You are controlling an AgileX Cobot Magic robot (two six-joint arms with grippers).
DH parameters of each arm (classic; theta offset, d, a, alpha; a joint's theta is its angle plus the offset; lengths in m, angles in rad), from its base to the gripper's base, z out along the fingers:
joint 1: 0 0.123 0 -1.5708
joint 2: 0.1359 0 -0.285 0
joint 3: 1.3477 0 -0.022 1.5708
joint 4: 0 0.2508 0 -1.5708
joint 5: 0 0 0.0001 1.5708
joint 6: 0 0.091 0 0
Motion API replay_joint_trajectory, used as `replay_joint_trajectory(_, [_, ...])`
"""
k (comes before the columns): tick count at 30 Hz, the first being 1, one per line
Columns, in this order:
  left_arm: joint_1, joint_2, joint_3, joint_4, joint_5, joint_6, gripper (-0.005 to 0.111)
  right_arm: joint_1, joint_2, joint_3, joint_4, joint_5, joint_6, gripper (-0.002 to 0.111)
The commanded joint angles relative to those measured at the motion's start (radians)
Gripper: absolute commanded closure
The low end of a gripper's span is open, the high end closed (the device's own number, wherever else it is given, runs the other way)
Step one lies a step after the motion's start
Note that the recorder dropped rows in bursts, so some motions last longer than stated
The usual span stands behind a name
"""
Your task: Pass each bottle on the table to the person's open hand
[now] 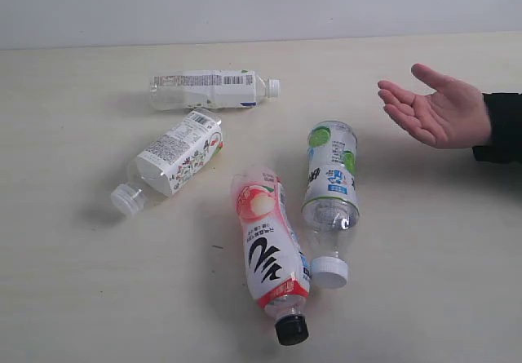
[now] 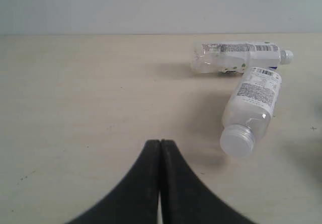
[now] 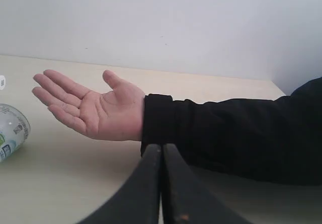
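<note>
We found all four bottles lying on their sides on the tabletop (image 1: 81,298), with none held by either gripper.

The far white-labelled bottle (image 1: 214,90) lay crosswise toward the back of the exterior view, its neck turned to the right. The second white-labelled bottle (image 1: 175,161) lay near it and in front, slanted, with its neck toward the front left. Right of centre lay the green-blue bottle (image 1: 330,179), its white cap (image 1: 329,272) toward the front. The pink-white bottle (image 1: 269,249) lay just beside it on the left, with its black cap (image 1: 291,329) nearest the front edge. We could not tell whether these two bottles touched.

The person's open hand (image 1: 440,112) was held palm up at the right of the scene, above the tabletop and well apart from every bottle. It was empty, and a black sleeve (image 1: 502,126) covered the wrist.

The left gripper (image 2: 160,142) was seen only in its own wrist view. Its jaws were pressed together on nothing, over bare tabletop, with both white-labelled bottles apart from it. The right gripper (image 3: 161,146) likewise had its jaws closed and empty, and it faced the open hand and sleeve. Only one end of the green-blue bottle showed at the edge of that view.
</note>
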Motion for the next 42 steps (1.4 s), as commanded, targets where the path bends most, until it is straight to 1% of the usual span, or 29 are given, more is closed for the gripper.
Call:
replay_joint_trajectory(1, [-0.005, -0.007, 0.000, -0.011, -0.006, -0.003, 0.107, 0.003, 0.002, 0.005, 0.000, -0.010, 0.000, 0.108])
replay_joint_trajectory(11, [-0.005, -0.007, 0.000, -0.011, -0.006, -0.003, 0.107, 0.003, 0.002, 0.005, 0.000, -0.012, 0.000, 0.108])
replay_joint_trajectory(19, [-0.005, -0.007, 0.000, -0.011, -0.006, -0.003, 0.107, 0.003, 0.002, 0.005, -0.007, -0.167, 0.000, 0.108])
replay_joint_trajectory(24, [-0.005, -0.007, 0.000, -0.011, -0.006, -0.003, 0.107, 0.003, 0.002, 0.005, 0.057, -0.240, 0.047, 0.108])
replay_joint_trajectory(27, [-0.005, -0.007, 0.000, -0.011, -0.006, -0.003, 0.107, 0.003, 0.002, 0.005, 0.146, -0.320, 0.131, 0.108])
replay_joint_trajectory(32, [-0.005, -0.007, 0.000, -0.011, -0.006, -0.003, 0.107, 0.003, 0.002, 0.005, 0.267, -0.379, 0.268, 0.108])
replay_joint_trajectory(37, [-0.005, -0.007, 0.000, -0.011, -0.006, -0.003, 0.107, 0.003, 0.002, 0.005, 0.262, -0.507, 0.489, 0.108])
replay_joint_trajectory(40, [-0.005, -0.007, 0.000, -0.011, -0.006, -0.003, 0.107, 0.003, 0.008, -0.050, 0.205, -0.492, 0.557, 0.108])
replay_joint_trajectory(42, [-0.005, -0.007, 0.000, -0.011, -0.006, -0.003, 0.107, 0.003, 0.039, -0.138, 0.184, -0.442, 0.557, 0.108])
